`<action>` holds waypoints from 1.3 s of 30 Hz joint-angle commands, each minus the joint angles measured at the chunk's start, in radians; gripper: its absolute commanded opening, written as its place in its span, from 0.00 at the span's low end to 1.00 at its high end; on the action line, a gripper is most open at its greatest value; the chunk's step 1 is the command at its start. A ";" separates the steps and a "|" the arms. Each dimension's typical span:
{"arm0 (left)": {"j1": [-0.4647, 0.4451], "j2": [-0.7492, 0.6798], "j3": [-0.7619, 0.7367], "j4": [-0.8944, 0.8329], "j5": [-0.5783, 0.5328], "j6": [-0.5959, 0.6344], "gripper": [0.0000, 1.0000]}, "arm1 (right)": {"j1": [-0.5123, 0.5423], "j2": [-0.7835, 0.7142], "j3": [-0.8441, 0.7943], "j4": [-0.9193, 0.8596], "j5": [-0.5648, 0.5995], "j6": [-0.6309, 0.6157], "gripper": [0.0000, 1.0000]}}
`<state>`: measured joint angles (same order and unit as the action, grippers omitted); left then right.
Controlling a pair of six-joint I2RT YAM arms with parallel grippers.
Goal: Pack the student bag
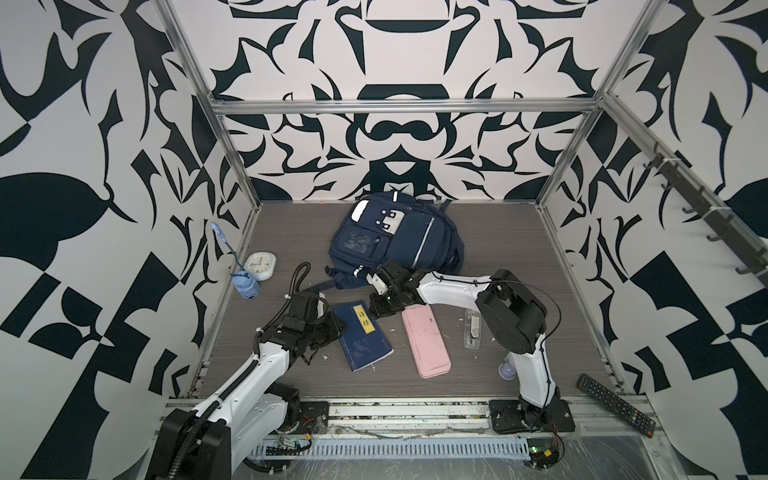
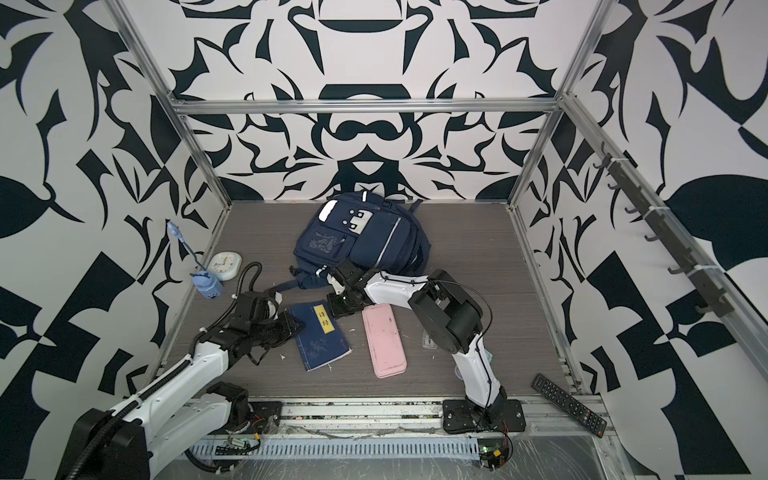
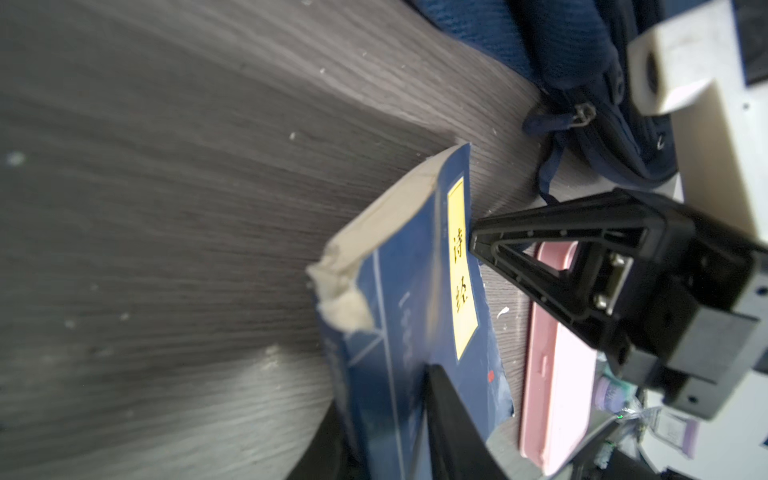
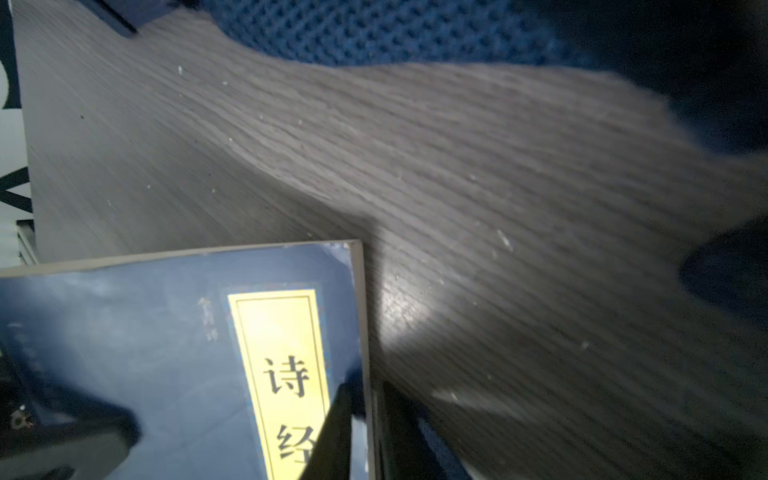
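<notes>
student bag [image 1: 395, 245] lay at the table's back, seemingly zipped; nothing packed yet, i judged. left gripper [image 1: 334, 328] pinched the blue book [image 1: 365, 336] (one edge lifted). right gripper [image 1: 380, 309] sat at its far corner; couldn't tell its jaws. pink case [image 1: 426, 343] lay beside.

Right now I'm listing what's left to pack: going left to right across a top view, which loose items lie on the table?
White clock → blue book → pink case → clear case → purple-lidded container.
</notes>
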<state>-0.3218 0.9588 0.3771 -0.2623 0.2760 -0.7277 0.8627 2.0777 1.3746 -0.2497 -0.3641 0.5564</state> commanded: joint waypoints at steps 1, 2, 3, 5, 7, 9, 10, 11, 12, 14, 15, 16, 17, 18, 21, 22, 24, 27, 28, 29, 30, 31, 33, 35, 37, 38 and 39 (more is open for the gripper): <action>-0.008 0.015 0.046 0.011 0.021 0.023 0.20 | 0.021 0.004 -0.047 -0.099 0.045 -0.002 0.24; -0.007 0.023 0.052 0.015 0.021 0.026 0.18 | 0.019 -0.010 -0.047 -0.103 0.046 -0.003 0.26; -0.006 0.029 0.059 0.017 0.022 0.029 0.17 | 0.021 -0.021 -0.046 -0.107 0.048 -0.003 0.27; 0.003 0.042 0.074 0.014 0.032 0.040 0.14 | 0.020 -0.055 -0.046 -0.117 0.047 -0.004 0.28; 0.024 0.047 0.090 0.015 0.057 0.050 0.10 | 0.016 -0.100 -0.049 -0.126 0.051 -0.007 0.29; 0.055 0.047 0.111 0.010 0.087 0.064 0.07 | 0.008 -0.153 -0.053 -0.142 0.059 -0.014 0.31; 0.076 0.047 0.128 0.003 0.107 0.074 0.06 | -0.002 -0.185 -0.059 -0.146 0.059 -0.019 0.32; 0.098 0.049 0.147 -0.006 0.125 0.085 0.05 | -0.015 -0.218 -0.068 -0.148 0.059 -0.022 0.35; 0.115 0.052 0.165 -0.008 0.146 0.096 0.04 | -0.027 -0.247 -0.075 -0.149 0.055 -0.024 0.37; 0.148 0.076 0.213 -0.006 0.217 0.129 0.04 | -0.064 -0.317 -0.100 -0.139 0.039 -0.027 0.42; 0.155 0.095 0.241 -0.010 0.251 0.144 0.04 | -0.087 -0.355 -0.118 -0.125 0.023 -0.026 0.44; 0.159 0.110 0.264 -0.014 0.279 0.157 0.04 | -0.106 -0.382 -0.134 -0.111 0.008 -0.023 0.46; 0.159 0.127 0.290 -0.015 0.310 0.167 0.04 | -0.131 -0.412 -0.153 -0.090 -0.021 -0.016 0.48; 0.160 0.141 0.308 -0.005 0.339 0.171 0.04 | -0.155 -0.436 -0.170 -0.067 -0.051 -0.010 0.49; 0.161 0.172 0.344 0.048 0.429 0.163 0.03 | -0.217 -0.488 -0.221 0.000 -0.139 0.011 0.54; 0.160 0.180 0.353 0.071 0.457 0.155 0.03 | -0.237 -0.501 -0.241 0.031 -0.165 0.022 0.56; 0.161 0.203 0.366 0.130 0.529 0.129 0.03 | -0.272 -0.522 -0.290 0.106 -0.230 0.052 0.59; 0.160 0.243 0.367 0.239 0.626 0.070 0.03 | -0.314 -0.534 -0.349 0.218 -0.316 0.100 0.63; 0.161 0.254 0.364 0.271 0.650 0.052 0.03 | -0.322 -0.535 -0.364 0.246 -0.335 0.111 0.64; 0.161 0.267 0.358 0.319 0.680 0.023 0.03 | -0.328 -0.532 -0.377 0.275 -0.358 0.122 0.64; 0.161 0.278 0.352 0.369 0.707 -0.005 0.03 | -0.334 -0.529 -0.390 0.301 -0.376 0.134 0.65; 0.161 0.285 0.347 0.406 0.726 -0.027 0.03 | -0.336 -0.527 -0.402 0.328 -0.389 0.146 0.65; 0.160 0.298 0.344 0.451 0.747 -0.056 0.03 | -0.342 -0.521 -0.439 0.420 -0.432 0.193 0.66; 0.160 0.303 0.344 0.462 0.752 -0.065 0.03 | -0.343 -0.515 -0.468 0.511 -0.459 0.238 0.66; 0.160 0.305 0.343 0.473 0.758 -0.071 0.03 | -0.344 -0.503 -0.485 0.576 -0.477 0.280 0.66; 0.160 0.305 0.340 0.478 0.758 -0.074 0.03 | -0.344 -0.496 -0.495 0.619 -0.485 0.306 0.66; 0.160 0.306 0.338 0.480 0.758 -0.076 0.03 | -0.343 -0.489 -0.505 0.671 -0.497 0.337 0.66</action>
<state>-0.1635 1.2636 0.7208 0.1371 0.9707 -0.7685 0.5224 1.5795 0.8867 0.2134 -0.7876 0.7948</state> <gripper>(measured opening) 0.119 0.661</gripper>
